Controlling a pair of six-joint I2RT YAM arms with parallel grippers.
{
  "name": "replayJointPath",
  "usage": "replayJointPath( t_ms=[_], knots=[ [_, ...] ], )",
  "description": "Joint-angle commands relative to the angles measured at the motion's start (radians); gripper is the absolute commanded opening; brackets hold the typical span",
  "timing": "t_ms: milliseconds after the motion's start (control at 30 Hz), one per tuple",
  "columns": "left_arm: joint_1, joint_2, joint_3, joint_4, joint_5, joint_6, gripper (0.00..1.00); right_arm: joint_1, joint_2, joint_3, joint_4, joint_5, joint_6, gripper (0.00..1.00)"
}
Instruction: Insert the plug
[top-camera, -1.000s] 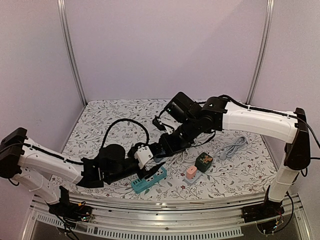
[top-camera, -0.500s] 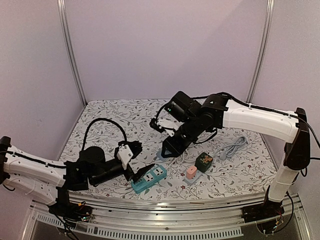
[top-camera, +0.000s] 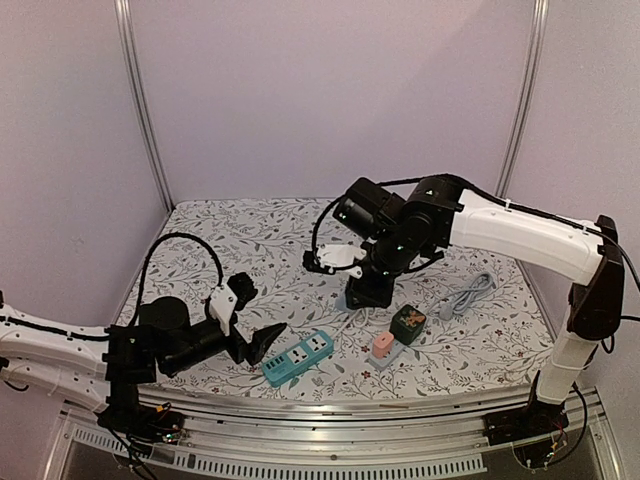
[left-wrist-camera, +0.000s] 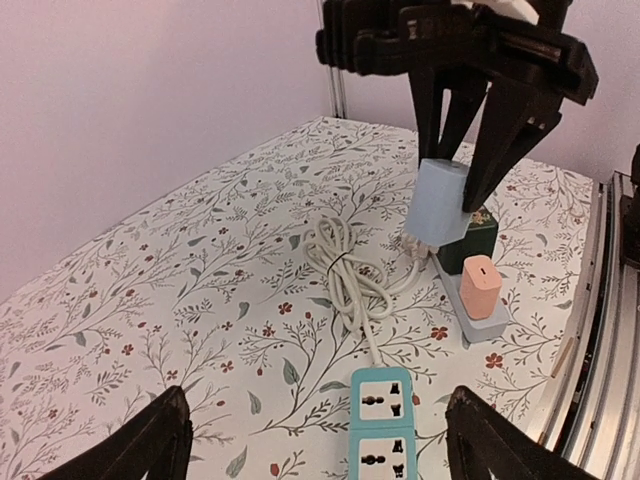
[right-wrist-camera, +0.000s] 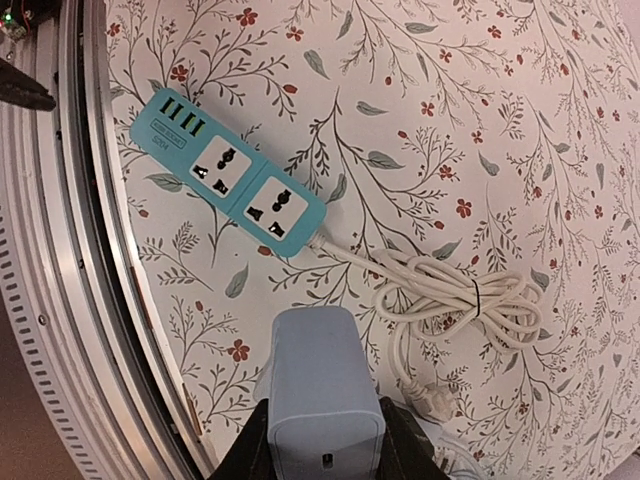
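A robot test booth: plain lilac walls (top-camera: 330, 100), aluminium posts (top-camera: 140, 110), floral-clothed table (top-camera: 250, 240).

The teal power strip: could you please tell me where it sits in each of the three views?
Top external: teal power strip near the front edge, left of centre.
Left wrist: bottom centre, cut by the frame edge.
Right wrist: upper left, lying diagonally.
Shared landmark: the coiled white cord leading from the strip.

No lettering can be read anywhere; the teal power strip (right-wrist-camera: 240, 190) carries only a tiny dark marking beside its ports, too small to make out.
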Motion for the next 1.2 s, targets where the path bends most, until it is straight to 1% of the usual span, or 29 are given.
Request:
replayJointPath(
  t_ms=[0,100,233,400,467,633,933,1067,1167],
  knots=[
    [-0.013,-0.036,0.039,-0.19,-0.097,-0.108,0.87,-0.002,-0.009,0.022,-0.076,0.023,-0.174,0.0],
    [-0.013,-0.066,0.063,-0.281,-0.14,-0.167,0.87,-0.002,0.003,0.036,-0.12,-0.053,-0.27,0.0],
    [-0.013,-0.097,0.08,-0.385,-0.171,-0.236,0.87,-0.002,0.038,0.09,-0.173,-0.067,-0.329,0.0],
    [-0.013,-0.11,0.147,-0.623,-0.229,-0.328,0.86,-0.001,0.109,0.171,-0.276,-0.063,-0.397,0.0],
    [-0.013,-0.119,0.164,-0.68,-0.235,-0.357,0.86,0.0,0.138,0.21,-0.301,-0.055,-0.413,0.0],
    [-0.013,-0.149,0.161,-0.746,-0.244,-0.391,0.87,0.01,0.205,0.274,-0.338,-0.079,-0.487,0.0],
    [-0.013,-0.213,0.16,-0.891,-0.221,-0.459,0.84,0.035,0.339,0.359,-0.346,-0.068,-0.539,0.0],
    [-0.013,-0.262,0.138,-0.894,-0.194,-0.468,0.84,0.053,0.383,0.364,-0.327,-0.043,-0.575,0.0],
    [-0.013,-0.288,0.131,-0.891,-0.2,-0.461,0.84,0.066,0.387,0.337,-0.286,-0.034,-0.623,0.0]
  ],
)
